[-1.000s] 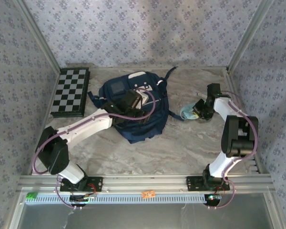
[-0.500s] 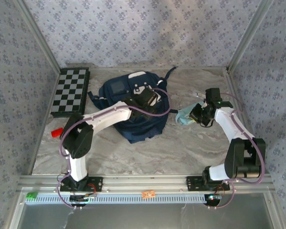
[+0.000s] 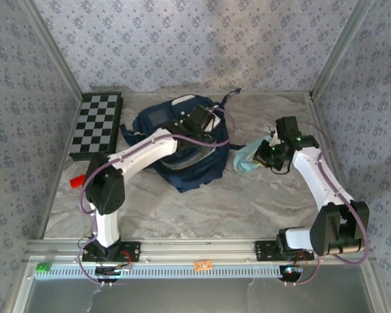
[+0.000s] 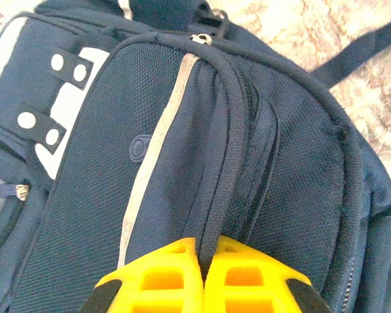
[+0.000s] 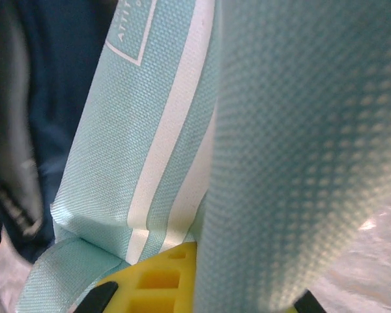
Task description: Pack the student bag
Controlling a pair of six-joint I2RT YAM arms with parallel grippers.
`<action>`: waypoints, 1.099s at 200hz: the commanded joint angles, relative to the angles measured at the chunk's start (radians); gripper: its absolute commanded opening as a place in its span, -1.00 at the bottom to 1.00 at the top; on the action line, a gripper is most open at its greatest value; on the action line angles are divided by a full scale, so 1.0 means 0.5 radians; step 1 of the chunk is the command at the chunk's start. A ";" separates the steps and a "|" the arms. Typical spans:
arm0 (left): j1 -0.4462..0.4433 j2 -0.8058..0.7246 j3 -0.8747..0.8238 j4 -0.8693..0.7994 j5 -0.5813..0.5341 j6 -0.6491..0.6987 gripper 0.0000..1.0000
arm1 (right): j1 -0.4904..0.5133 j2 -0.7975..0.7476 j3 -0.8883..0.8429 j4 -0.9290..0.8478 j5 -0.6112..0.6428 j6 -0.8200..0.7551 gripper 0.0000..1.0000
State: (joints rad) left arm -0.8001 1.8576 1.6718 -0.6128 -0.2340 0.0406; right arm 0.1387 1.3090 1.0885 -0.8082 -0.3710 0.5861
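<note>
The student bag [image 3: 182, 163], a big navy backpack with white patches, lies at the back middle of the table. My left gripper [image 3: 202, 126] rests on its upper part. In the left wrist view the yellow fingers [image 4: 163, 277] of the left gripper [image 4: 204, 257] are shut on a dark fabric ridge beside the zip of the bag [image 4: 117, 150]. My right gripper [image 3: 260, 156] holds a light-blue pouch [image 3: 244, 158] just right of the bag. The right wrist view puts the white-striped pouch [image 5: 150, 130] over the right gripper [image 5: 205, 274], with one yellow finger [image 5: 159, 280] showing and navy bag fabric [image 5: 65, 98] at the left.
A black-and-white chessboard [image 3: 96, 125] lies at the back left. A small red object [image 3: 77, 180] sits near the left wall, beside the left arm's elbow. Patterned walls close in three sides, and a metal rail [image 3: 195, 248] runs along the front.
The left gripper has reached farther over the bag and closed on its fabric ridge, and the bag has shifted. The right gripper has carried the pouch left, closer to the bag.
</note>
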 commanded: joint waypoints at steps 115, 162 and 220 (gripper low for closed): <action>0.137 -0.259 0.568 -0.159 0.285 -0.358 -1.00 | 0.665 1.075 0.714 0.620 -0.687 -0.472 -0.80; 0.168 -0.310 0.456 -0.144 0.324 -0.399 -1.00 | 0.635 1.160 0.714 0.646 -0.325 -0.548 -0.25; 0.201 -0.334 0.394 -0.057 0.405 -0.462 -1.00 | 0.764 0.656 0.244 0.800 -0.043 -0.325 0.00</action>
State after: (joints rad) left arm -0.7036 1.7687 1.8519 -0.7555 -0.0746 -0.1562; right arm 0.4824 1.7279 1.2697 -0.4213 -0.4744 0.3828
